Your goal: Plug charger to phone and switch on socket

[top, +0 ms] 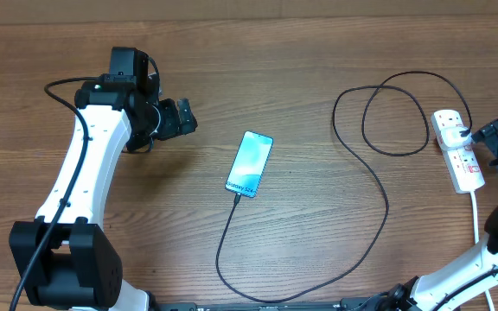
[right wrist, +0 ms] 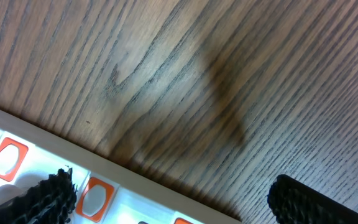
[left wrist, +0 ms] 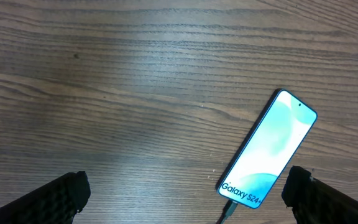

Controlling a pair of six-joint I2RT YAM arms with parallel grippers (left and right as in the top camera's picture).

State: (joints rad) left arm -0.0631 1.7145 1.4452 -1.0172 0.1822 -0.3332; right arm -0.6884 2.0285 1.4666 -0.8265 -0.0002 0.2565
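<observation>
The phone point(top: 249, 163) lies screen up at the table's middle, its screen lit light blue; the left wrist view shows the phone point(left wrist: 269, 152) at lower right. The charger point(top: 379, 194) is a thin black cable looping from the socket point(top: 457, 154) round to the phone's near end, where its tip point(left wrist: 229, 210) sits in the port. My left gripper point(top: 187, 118) hovers open left of the phone, fingers point(left wrist: 55, 199) wide apart. My right gripper point(top: 496, 141) is open beside the socket point(right wrist: 48, 155), one finger point(right wrist: 39, 199) over its red switches point(right wrist: 92, 196).
A white plug point(top: 465, 134) sits in the socket's far end, and a white cord point(top: 477, 216) runs from the socket toward the near edge. The black cable's double loop point(top: 396, 112) lies on the wood between phone and socket.
</observation>
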